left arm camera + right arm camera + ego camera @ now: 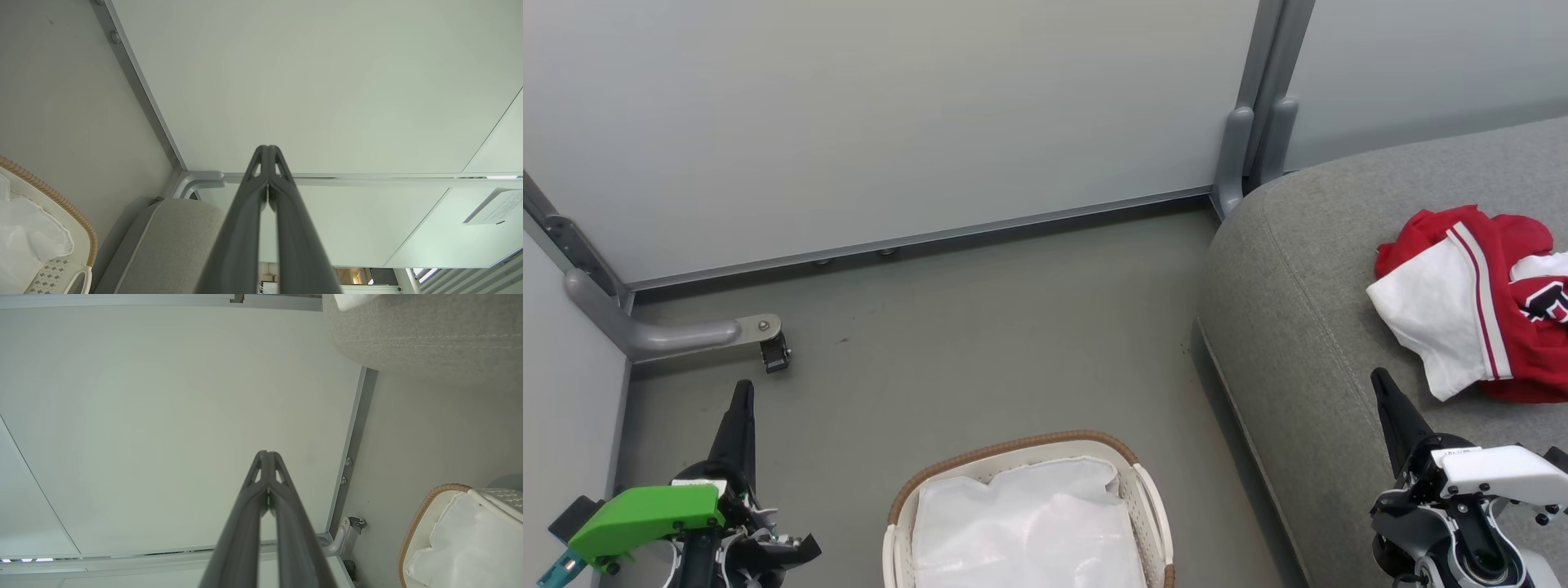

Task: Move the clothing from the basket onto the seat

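The red-and-white clothing (pixel 1494 302) lay bunched on the grey seat (pixel 1307 327), well apart from the basket (pixel 1013 447) on the floor, which held a white liner sheet (pixel 1029 523), while the left hand (pixel 742 392) and right hand (pixel 1380 380) each had fingers pressed together, gripping nothing.

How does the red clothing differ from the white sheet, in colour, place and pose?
Colour: the clothing is red with a white panel and stripes; the white sheet is plain white. Place: the clothing lies on the grey seat; the white sheet lies inside the basket. Pose: the clothing is bunched up; the white sheet is spread flatter. Both look soft and wrinkled.
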### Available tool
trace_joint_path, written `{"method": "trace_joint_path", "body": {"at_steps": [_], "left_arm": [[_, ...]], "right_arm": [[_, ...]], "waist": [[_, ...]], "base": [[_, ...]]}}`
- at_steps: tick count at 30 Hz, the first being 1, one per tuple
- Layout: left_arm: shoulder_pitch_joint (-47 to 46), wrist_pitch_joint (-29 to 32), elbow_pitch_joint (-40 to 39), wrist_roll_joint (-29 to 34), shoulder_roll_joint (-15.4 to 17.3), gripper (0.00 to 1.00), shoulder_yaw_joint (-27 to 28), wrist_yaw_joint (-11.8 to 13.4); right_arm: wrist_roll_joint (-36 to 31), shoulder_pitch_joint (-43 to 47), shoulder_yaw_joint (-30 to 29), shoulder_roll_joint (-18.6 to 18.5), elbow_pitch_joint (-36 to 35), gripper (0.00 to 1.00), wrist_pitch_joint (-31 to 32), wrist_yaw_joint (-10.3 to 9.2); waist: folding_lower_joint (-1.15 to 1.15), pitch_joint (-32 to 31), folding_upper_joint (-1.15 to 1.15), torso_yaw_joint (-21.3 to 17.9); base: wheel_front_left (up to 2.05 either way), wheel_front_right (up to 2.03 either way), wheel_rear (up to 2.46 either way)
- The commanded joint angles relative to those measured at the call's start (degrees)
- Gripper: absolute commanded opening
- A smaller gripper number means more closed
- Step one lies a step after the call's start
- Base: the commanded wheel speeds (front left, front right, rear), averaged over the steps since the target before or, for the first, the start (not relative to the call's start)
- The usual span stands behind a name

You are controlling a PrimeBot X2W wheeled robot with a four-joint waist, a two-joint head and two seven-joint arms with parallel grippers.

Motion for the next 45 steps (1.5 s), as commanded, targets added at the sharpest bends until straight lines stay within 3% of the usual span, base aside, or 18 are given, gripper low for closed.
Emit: {"method": "trace_joint_path", "body": {"at_steps": [1,45], "left_arm": [[-0.7,0.3,-0.1,-0.2,0.4,0.0,0.1,-0.3],[-0.7,0.3,-0.1,-0.2,0.4,0.0,0.1,-0.3]], "right_arm": [[0.2,0.0,-0.1,-0.1,-0.2,0.0,0.2,0.0],[0.2,0.0,-0.1,-0.1,-0.2,0.0,0.2,0.0]], "waist": [[0.0,0.0,0.0,0.0],[0.0,0.0,0.0,0.0]], "base": [[0.0,0.0,0.0],[0.0,0.0,0.0]]}}
